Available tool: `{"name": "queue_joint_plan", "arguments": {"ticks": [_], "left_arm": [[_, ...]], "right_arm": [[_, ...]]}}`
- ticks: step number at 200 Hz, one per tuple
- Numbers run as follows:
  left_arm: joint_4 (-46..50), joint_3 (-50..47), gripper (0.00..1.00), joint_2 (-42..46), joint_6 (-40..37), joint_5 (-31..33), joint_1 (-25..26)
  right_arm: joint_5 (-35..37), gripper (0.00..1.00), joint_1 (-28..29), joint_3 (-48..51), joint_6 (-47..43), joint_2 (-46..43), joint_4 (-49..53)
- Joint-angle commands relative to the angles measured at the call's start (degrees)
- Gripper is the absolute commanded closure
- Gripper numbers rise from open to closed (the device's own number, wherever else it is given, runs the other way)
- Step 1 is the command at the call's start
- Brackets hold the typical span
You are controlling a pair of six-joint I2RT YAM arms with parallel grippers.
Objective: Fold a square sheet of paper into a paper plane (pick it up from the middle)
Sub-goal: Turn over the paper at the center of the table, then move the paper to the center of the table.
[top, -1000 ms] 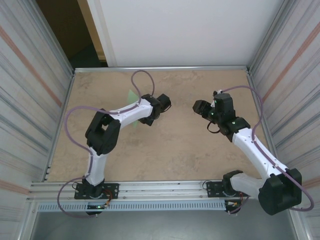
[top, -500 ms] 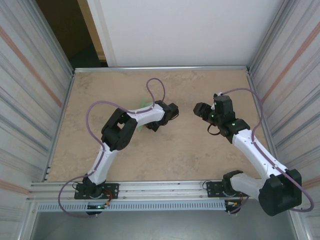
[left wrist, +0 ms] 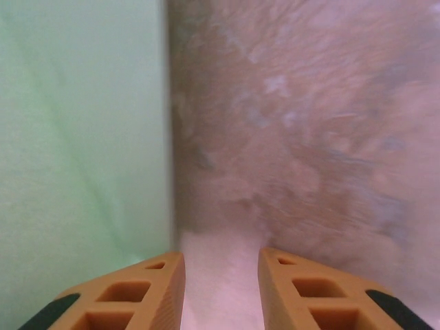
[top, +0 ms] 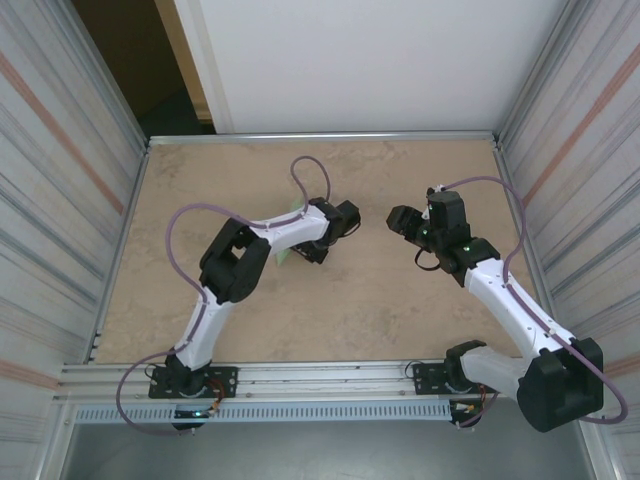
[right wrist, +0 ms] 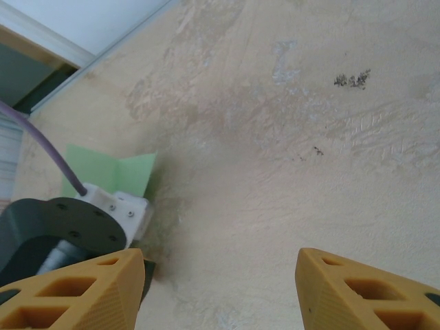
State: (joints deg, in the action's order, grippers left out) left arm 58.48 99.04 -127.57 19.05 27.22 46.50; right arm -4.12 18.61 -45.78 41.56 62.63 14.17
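Observation:
The pale green sheet of paper (left wrist: 82,137) lies on the table just left of my left gripper (left wrist: 220,258). That gripper is open, and between its orange fingers (left wrist: 158,282) I see bare tabletop. From above, the paper (top: 283,255) peeks out from under the left arm, and the left gripper (top: 345,220) is at mid-table. My right gripper (top: 398,218) faces it from the right, partly open and empty (right wrist: 220,265). In the right wrist view the paper (right wrist: 113,172) shows a crease behind the left arm's wrist (right wrist: 75,230).
The beige table (top: 350,300) is fenced by corrugated metal walls (top: 60,200) on the left and right and a white panel (top: 380,60) at the back. Purple cables (top: 310,175) loop over both arms. A metal rail (top: 300,375) runs along the near edge.
The left arm has swung right toward the table's middle and the green paper has shifted with it. The left jaws have parted. The right arm has stayed still.

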Motion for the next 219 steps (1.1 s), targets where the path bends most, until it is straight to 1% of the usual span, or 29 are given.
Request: {"name": "queue_joint_plan", "arguments": {"ticks": [1,9,25,37,49,62,78,95,109,121,137,153,188,219], "left_arm": [[-2.69,-0.95,0.65,7.13,3.4,-8.82,2.32],[-3.98,-1.97,0.64,10.22,3.87,-10.32,3.52],[-8.89,-6.52,0.62,15.37,5.11,-17.77,4.78],[-14.64,-11.72,0.6,19.83,6.26,-23.7,4.67],[-19.63,-16.39,0.58,23.83,6.85,-27.09,3.91],[-22.76,-20.54,0.56,27.22,8.38,-29.1,1.22],[-27.07,-25.69,0.53,29.62,9.54,-34.19,-4.04],[-32.12,-30.4,0.52,29.89,9.69,-39.47,-8.95],[-36.11,-33.07,0.52,29.21,9.41,-43.37,-11.96],[-37.91,-34.04,0.52,28.26,9.1,-44.19,-13.87],[-38.7,-34.04,0.52,27.15,8.23,-41.99,-15.65],[-39.78,-33.84,0.52,26.27,7.51,-42.25,-17.33],[-40.46,-32.79,0.51,22.92,6.98,-42.52,-18.55],[-40.0,-32.4,0.52,21.32,6.79,-40.42,-19.01]], "right_arm": [[0.24,0.4,-0.69,0.77,1.57,-0.21,-0.96],[0.26,0.4,-0.69,0.99,1.72,-0.01,-1.18],[0.35,0.39,-0.84,1.48,2.29,0.04,-1.67],[0.21,0.38,-0.86,1.84,2.58,0.29,-2.16],[-0.22,0.38,-0.93,1.86,2.81,0.71,-2.41],[-0.62,0.38,-1.02,1.92,2.83,1.15,-2.66],[-1.23,0.38,-0.95,2.01,3.17,1.71,-3.22],[-1.84,0.38,-0.98,2.21,3.66,2.19,-3.81],[-2.19,0.38,-0.95,2.26,3.87,2.49,-4.08],[-2.51,0.38,-0.86,2.42,4.09,2.65,-4.15],[-2.87,0.38,-0.87,2.62,4.16,2.92,-4.33],[-3.34,0.38,-0.77,2.63,4.34,3.46,-4.41],[-3.53,0.38,-0.65,2.63,4.54,4.26,-4.6],[-3.87,0.38,-0.51,2.71,4.6,4.77,-4.86]]}}
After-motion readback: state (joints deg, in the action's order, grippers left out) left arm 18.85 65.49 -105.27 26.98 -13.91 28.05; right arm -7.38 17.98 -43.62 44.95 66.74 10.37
